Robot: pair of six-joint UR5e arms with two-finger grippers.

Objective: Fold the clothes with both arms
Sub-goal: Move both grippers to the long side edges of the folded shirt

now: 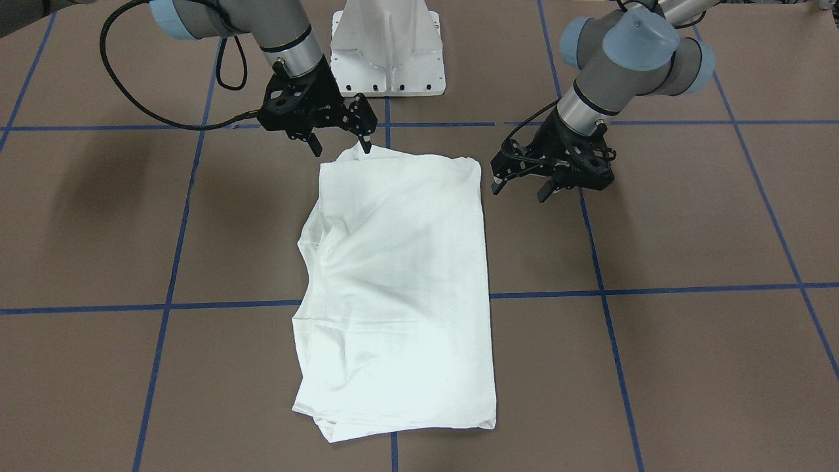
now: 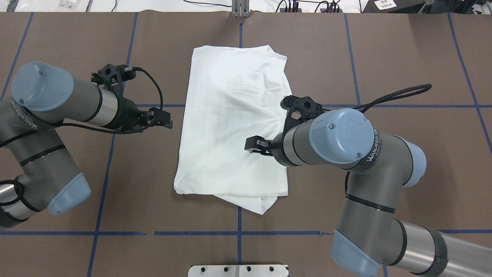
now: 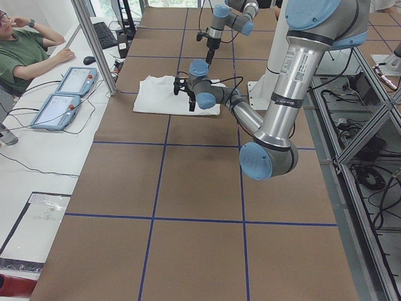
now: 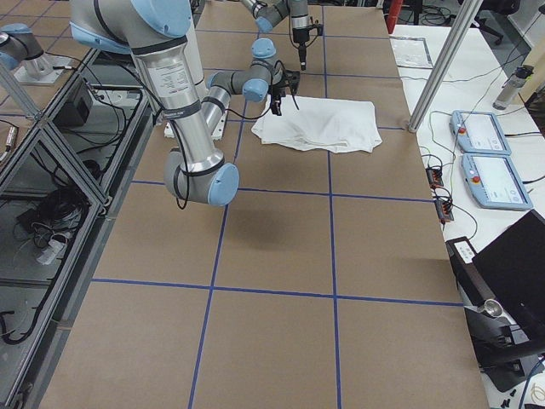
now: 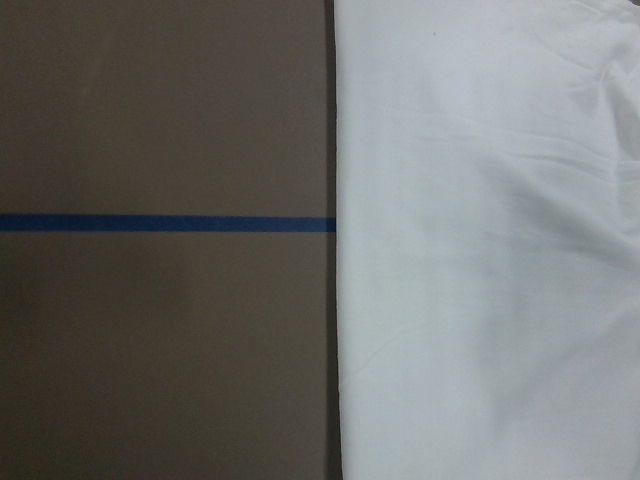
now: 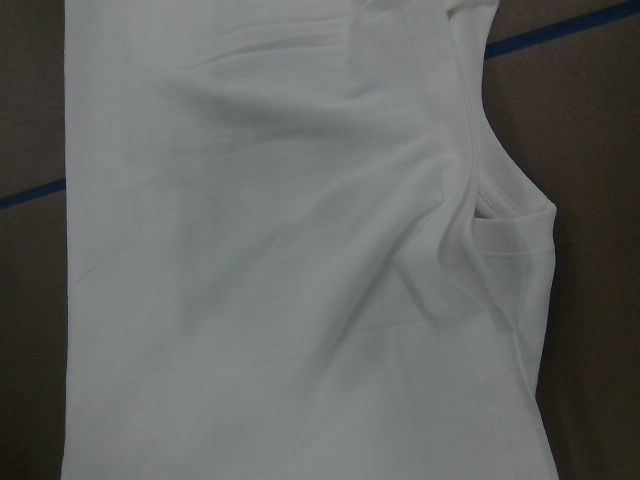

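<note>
The white T-shirt (image 1: 400,288) lies folded into a long rectangle in the middle of the brown table, its plain side up; no printed text shows. It also shows in the overhead view (image 2: 230,123) and in both wrist views (image 5: 480,250) (image 6: 280,280). My left gripper (image 1: 520,189) is open and empty, well above the table beside the shirt's long edge, apart from it (image 2: 163,118). My right gripper (image 1: 341,145) is open above the shirt's robot-side part (image 2: 253,145). Its fingertips stand well above the cloth.
The white pedestal base (image 1: 387,52) stands just behind the shirt's robot-side end. Blue tape lines (image 1: 655,288) grid the table. In the left side view an operator (image 3: 25,50) sits by two teach pendants (image 3: 62,94) beyond the far table edge.
</note>
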